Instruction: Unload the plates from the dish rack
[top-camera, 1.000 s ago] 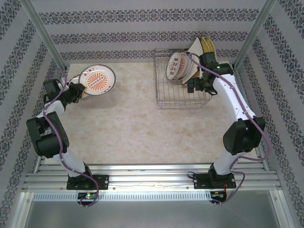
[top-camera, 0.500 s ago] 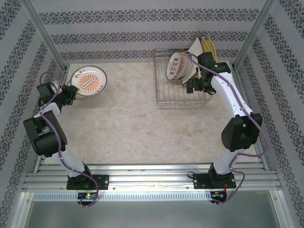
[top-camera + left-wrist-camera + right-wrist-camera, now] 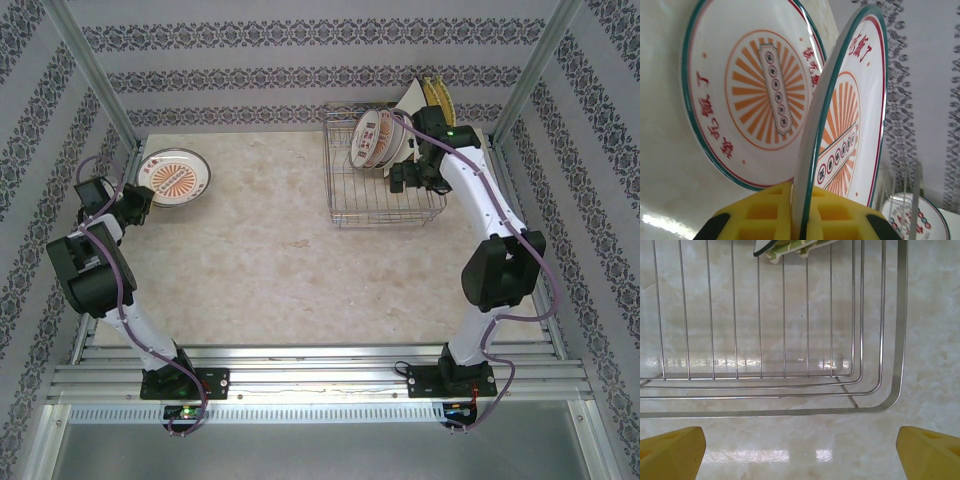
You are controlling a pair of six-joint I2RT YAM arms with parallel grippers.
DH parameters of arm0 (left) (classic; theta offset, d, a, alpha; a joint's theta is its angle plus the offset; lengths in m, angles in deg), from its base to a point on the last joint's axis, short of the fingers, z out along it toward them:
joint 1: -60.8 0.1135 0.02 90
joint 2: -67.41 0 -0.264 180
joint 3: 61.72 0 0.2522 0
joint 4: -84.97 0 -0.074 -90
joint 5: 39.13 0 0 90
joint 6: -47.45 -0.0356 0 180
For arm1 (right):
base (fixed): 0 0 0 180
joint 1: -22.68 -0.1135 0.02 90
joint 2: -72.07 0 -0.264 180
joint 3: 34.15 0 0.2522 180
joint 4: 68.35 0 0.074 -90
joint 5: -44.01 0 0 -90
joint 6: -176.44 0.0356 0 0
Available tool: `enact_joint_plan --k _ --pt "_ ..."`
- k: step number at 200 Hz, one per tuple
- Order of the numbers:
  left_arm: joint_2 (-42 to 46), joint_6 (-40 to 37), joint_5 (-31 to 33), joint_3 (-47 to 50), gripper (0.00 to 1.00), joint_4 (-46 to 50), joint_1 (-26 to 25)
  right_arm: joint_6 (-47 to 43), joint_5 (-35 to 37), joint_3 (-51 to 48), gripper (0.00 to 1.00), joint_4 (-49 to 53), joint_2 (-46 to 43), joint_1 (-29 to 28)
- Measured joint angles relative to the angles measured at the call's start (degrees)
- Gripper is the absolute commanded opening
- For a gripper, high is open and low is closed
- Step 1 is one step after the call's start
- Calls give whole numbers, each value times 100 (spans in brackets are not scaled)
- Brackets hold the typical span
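Silver wire dish rack (image 3: 385, 205) holds patterned plates (image 3: 375, 138) far right, beside open marble tabletop (image 3: 280, 260). Left gripper (image 3: 138, 200) clamps 1 green-rimmed round plate (image 3: 850, 125) far left. Right gripper (image 3: 800, 450) gapes wide, empty, over the rack's near rim.

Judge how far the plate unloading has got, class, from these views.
Done: one plate lies on the table. In hand: the left claw grips a second plate by its rim beside it. Left: round plates and square plates stand in the rack; the right claw hovers open at its edge.

Patterned striped walls (image 3: 300, 60) enclose a glossy beige marbled table (image 3: 270, 270).
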Motion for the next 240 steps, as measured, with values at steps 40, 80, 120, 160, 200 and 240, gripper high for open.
enact_joint_plan --k 40,80,120,160,200,240 --pt "-284 4 439 -184 0 22 0 -20 0 129 98 48 68 -74" --pt "-610 28 739 -358 0 52 -2 -66 0 264 98 66 79 -111" --pt "-835 48 868 -494 0 81 0 -98 2 348 98 103 109 -190" --pt "-933 -39 981 -680 12 229 -4 -101 4 479 98 125 157 -269" --pt "-951 -291 1156 -868 22 522 -76 -103 39 490 98 125 157 -289" --pt "-951 -584 1338 -986 38 894 -164 -103 111 470 98 114 114 -289"
